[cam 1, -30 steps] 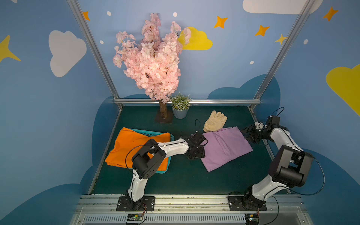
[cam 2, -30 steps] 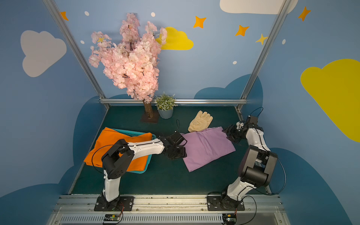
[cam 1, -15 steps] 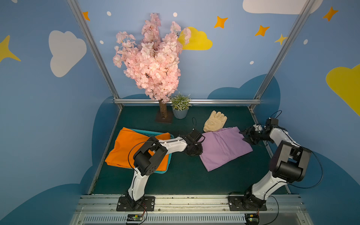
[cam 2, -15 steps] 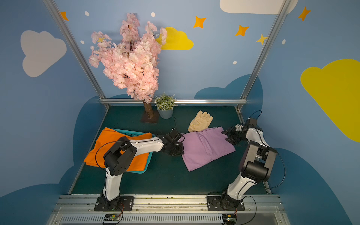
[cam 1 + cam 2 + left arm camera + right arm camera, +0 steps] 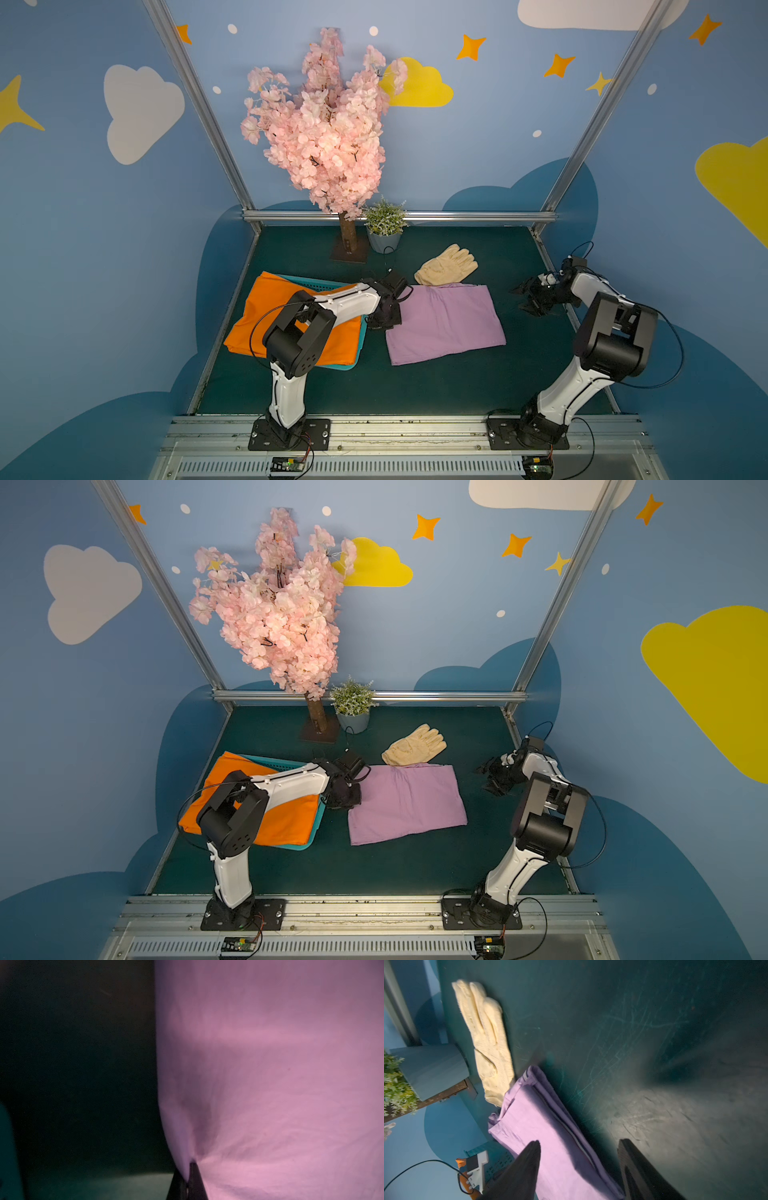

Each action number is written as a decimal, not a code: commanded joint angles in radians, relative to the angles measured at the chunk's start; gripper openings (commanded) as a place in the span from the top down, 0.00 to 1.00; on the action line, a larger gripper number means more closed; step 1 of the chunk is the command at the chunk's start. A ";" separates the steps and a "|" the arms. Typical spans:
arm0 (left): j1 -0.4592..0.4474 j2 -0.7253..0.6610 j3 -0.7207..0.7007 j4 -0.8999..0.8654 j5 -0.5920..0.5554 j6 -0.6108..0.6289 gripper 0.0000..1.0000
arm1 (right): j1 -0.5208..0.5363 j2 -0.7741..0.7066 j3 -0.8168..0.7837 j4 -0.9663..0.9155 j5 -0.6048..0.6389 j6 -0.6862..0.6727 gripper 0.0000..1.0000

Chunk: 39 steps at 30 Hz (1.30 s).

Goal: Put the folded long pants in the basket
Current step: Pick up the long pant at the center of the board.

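Left fingers [image 5: 191, 1169] are pinched tight on the lilac pants [image 5: 449, 322], gripping the 9 o'clock edge, cloth puckering at the tips. Right fingers [image 5: 525, 298] are spread apart w/ nothing between 'em, near the pants' 3 o'clock edge. Pants lie flat on the table [image 5: 415, 390], long axis approx 9-to-3. Cream glove [image 5: 446, 266] touches the 12 o'clock edge. Basket [image 5: 316, 284] sits at 9 o'clock w/ orange pants [image 5: 270, 316] on top, spilling over the rim.
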 commanded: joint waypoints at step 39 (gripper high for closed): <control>0.024 -0.048 0.022 -0.058 0.048 0.096 0.98 | 0.187 0.090 -0.053 0.043 -0.327 -0.020 1.00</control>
